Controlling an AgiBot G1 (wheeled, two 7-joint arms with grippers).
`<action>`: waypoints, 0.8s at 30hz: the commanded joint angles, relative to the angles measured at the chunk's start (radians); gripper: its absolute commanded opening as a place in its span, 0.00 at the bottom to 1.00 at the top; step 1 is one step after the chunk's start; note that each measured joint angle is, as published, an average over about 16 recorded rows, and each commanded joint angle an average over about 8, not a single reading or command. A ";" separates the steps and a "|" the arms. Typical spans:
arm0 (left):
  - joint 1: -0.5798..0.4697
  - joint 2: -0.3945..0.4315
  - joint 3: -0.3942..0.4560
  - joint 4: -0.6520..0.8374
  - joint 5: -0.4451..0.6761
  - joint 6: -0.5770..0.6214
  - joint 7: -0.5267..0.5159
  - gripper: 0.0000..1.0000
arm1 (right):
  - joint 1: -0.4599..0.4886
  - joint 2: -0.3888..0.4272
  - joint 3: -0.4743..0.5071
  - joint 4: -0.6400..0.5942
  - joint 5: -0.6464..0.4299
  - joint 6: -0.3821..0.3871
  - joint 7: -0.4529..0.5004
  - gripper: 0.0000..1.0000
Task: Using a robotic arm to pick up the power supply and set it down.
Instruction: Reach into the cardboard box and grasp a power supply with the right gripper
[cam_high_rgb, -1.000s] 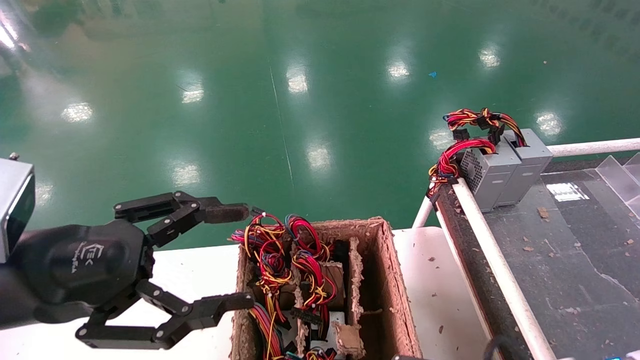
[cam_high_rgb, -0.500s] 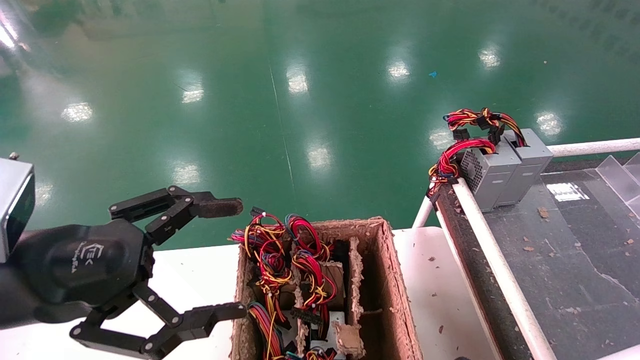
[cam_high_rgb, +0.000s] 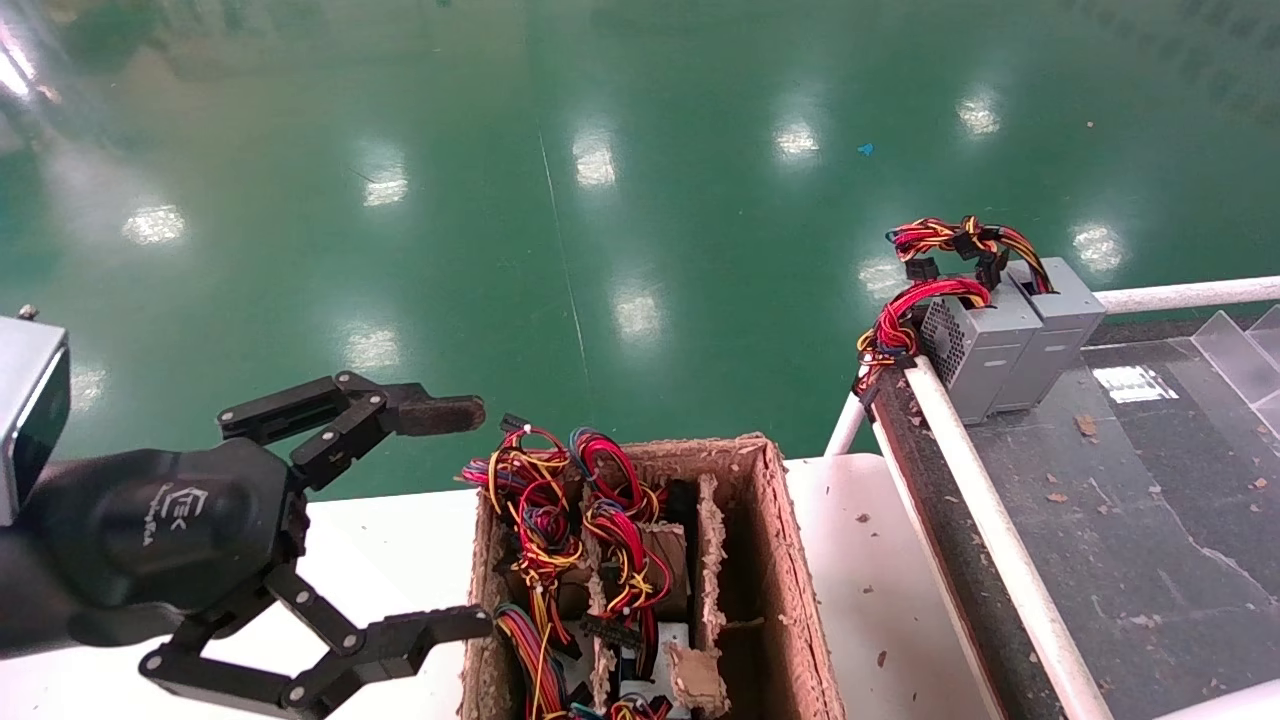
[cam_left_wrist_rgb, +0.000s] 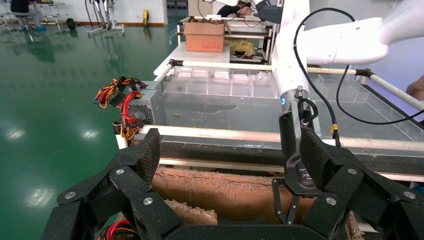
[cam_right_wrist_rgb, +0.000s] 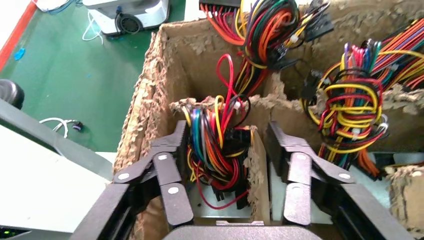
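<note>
right gripper (cam_right_wrist_rgb: 227, 150), jaws apart, straddles the power supply (cam_right_wrist_rgb: 220, 212) and its wire coil in the near cell of the cardboard box (cam_high_rgb: 780, 560); descend past wires before closing; left gripper (cam_high_rgb: 440, 520) idles spread, left of box.

Left hand (cam_high_rgb: 472, 516) sits at the lower left of the head view, glossy black with a white logo, its long jointed fingers spread wide and pointing right, nothing between them. Over at the right hand (cam_right_wrist_rgb: 226, 132), the claws are parted too, one on each side of the power supply (cam_right_wrist_rgb: 216, 165). That unit sits low in a cardboard box (cam_right_wrist_rgb: 150, 100) compartment: just a strip of grey metal showing, with its looped coil of red, yellow and blue wires standing up between the fingers.
</note>
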 joint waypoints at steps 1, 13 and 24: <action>0.000 0.000 0.000 0.000 0.000 0.000 0.000 1.00 | -0.002 -0.002 0.002 0.001 0.002 0.005 -0.003 0.00; 0.000 0.000 0.000 0.000 0.000 0.000 0.000 1.00 | -0.003 -0.014 -0.009 0.002 -0.013 0.007 -0.012 0.00; 0.000 0.000 0.000 0.000 0.000 0.000 0.000 1.00 | -0.014 0.009 0.022 0.005 0.048 -0.003 -0.058 0.00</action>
